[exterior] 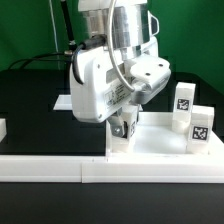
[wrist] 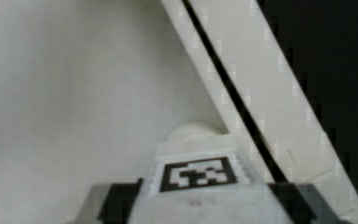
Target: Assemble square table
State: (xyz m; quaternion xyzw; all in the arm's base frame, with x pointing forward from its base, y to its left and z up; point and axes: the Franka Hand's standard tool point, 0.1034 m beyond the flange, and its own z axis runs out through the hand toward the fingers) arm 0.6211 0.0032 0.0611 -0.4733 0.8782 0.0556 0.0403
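The white square tabletop lies flat on the black table, and the wrist view shows its surface and raised rim. My gripper is shut on a white tagged leg and holds it upright over the slab's corner at the exterior view's left. In the wrist view the leg sits between my dark fingers, its tip close to the rim. I cannot tell if it touches the slab. Two more tagged legs stand upright at the slab's right side.
A long low white border wall runs along the front of the table. A small white part lies at the exterior view's far left edge. The black table top shows beyond the slab's rim. Cables hang behind the arm.
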